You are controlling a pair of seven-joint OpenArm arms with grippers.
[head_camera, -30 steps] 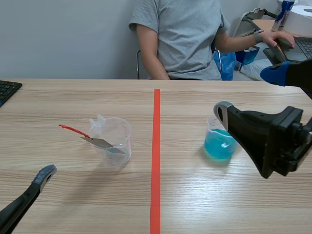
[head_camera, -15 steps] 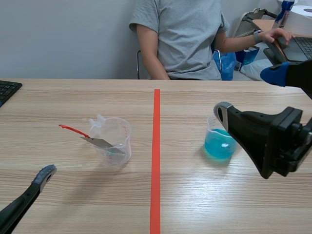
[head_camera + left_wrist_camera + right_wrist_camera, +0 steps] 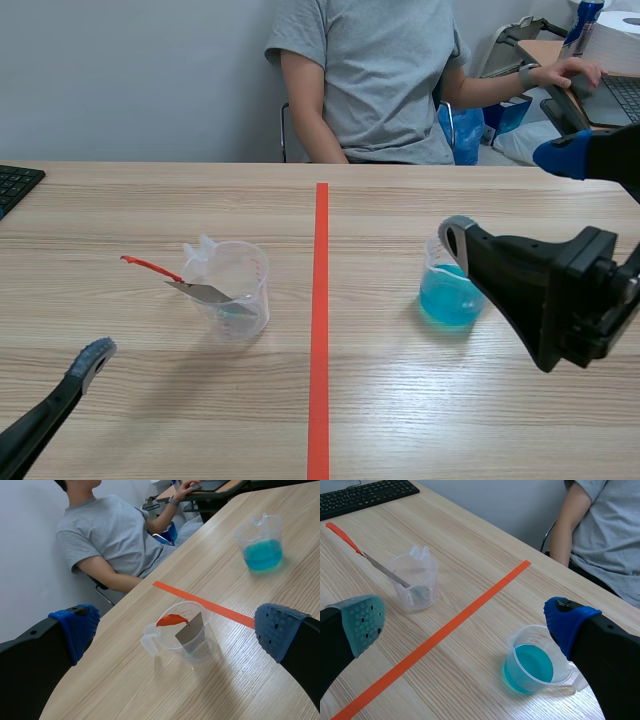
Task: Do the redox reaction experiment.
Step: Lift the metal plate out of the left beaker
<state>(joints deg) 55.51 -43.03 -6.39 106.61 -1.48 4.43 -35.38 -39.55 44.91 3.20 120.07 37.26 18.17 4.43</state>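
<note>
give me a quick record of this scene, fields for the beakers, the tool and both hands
clear beaker: upright, left of the tape line, spatula inside
spatula: red handle, metal blade, leaning in the clear beaker
blue beaker: upright, right of the tape line, part full of blue liquid
left hand: open, low, short of the clear beaker
right hand: open, close to the blue beaker, not gripping it
person: seated at the far side
</note>
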